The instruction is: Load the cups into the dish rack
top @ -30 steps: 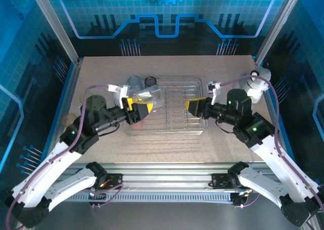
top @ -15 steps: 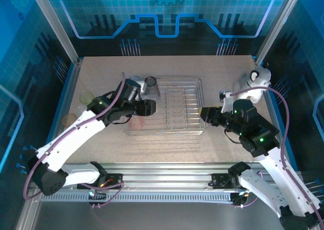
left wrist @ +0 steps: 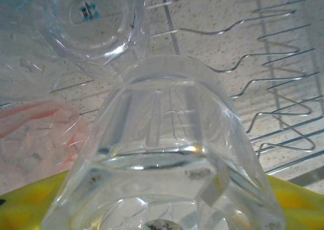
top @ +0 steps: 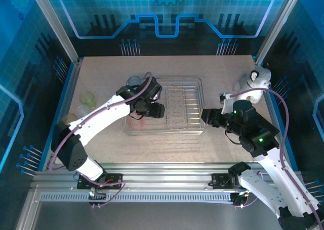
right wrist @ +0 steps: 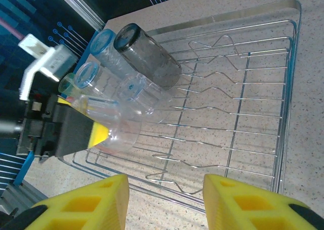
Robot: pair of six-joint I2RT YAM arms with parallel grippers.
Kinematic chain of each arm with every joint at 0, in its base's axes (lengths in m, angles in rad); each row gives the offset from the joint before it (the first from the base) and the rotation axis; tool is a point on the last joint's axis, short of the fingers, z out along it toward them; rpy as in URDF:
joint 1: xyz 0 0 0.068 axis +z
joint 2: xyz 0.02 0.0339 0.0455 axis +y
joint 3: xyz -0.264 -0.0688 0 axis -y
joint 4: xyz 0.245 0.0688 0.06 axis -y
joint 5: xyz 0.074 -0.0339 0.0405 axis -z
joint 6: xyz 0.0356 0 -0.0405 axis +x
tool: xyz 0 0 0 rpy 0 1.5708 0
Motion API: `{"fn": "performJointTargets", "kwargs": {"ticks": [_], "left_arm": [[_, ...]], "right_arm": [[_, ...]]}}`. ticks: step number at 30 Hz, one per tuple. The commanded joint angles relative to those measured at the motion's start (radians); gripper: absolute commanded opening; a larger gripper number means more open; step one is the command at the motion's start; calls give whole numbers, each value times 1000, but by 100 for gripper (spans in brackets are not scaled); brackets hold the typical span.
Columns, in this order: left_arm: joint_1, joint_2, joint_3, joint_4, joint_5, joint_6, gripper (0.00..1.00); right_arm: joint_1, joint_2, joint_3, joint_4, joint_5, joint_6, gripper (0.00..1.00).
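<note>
Left pincer (left wrist: 162, 210) is gripping a clear tumbler (left wrist: 167, 139), with the yellow pads (left wrist: 30, 199) pressing in on either side of its faceted wall. In the top view that pincer (top: 154, 110) is reaching over the left half of the dish rack (top: 177, 79), and the tumbler is hanging tilted just above the wire floor. I cannot tell whether it is touching the wires.

Right behind it, a second clear tumbler (left wrist: 93, 23) is lying in the rack and showing its round base. A pink tumbler (left wrist: 35, 134) is sitting off to the left, at the rack's near-left corner.

On the other side, the right pincer (right wrist: 162, 199) is standing part open and empty, its yellow fingers (right wrist: 86, 204) a modest gap apart. It (top: 205, 116) is hovering just beside the rack's right rim (right wrist: 283, 88) and looking across the divider loops. From there, a smoky dark tumbler (right wrist: 149, 58) is lying on its side at the rack's far-left end, and a blue tumbler (right wrist: 109, 50) is lying just beside it.

Out on the counter (top: 101, 68), a pale green tumbler (top: 87, 98) is standing well to the left of the rack.
</note>
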State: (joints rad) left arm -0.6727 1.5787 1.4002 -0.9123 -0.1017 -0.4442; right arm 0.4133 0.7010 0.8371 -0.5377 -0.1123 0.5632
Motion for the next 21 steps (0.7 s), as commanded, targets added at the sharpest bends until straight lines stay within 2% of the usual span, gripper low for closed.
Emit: {"fn": "performJointTargets", "kwargs": {"ticks": [1,11,17,21], "left_arm": [[-14,24,43,-42,-14,16,13],[-20,138,52,-70,26,40,33],[-21,196,57,-72,38,52,41],[-21,217,57,-71,37,60,55]], "right_arm": [[-22,-14,-3,-32,-5,-24,43],[-38,-9,-19,-15,-22,-19,43],[-40,-11,-23,-21,-21,-14,44],[-43,-11,-17,-38,-16,-17,44]]}}
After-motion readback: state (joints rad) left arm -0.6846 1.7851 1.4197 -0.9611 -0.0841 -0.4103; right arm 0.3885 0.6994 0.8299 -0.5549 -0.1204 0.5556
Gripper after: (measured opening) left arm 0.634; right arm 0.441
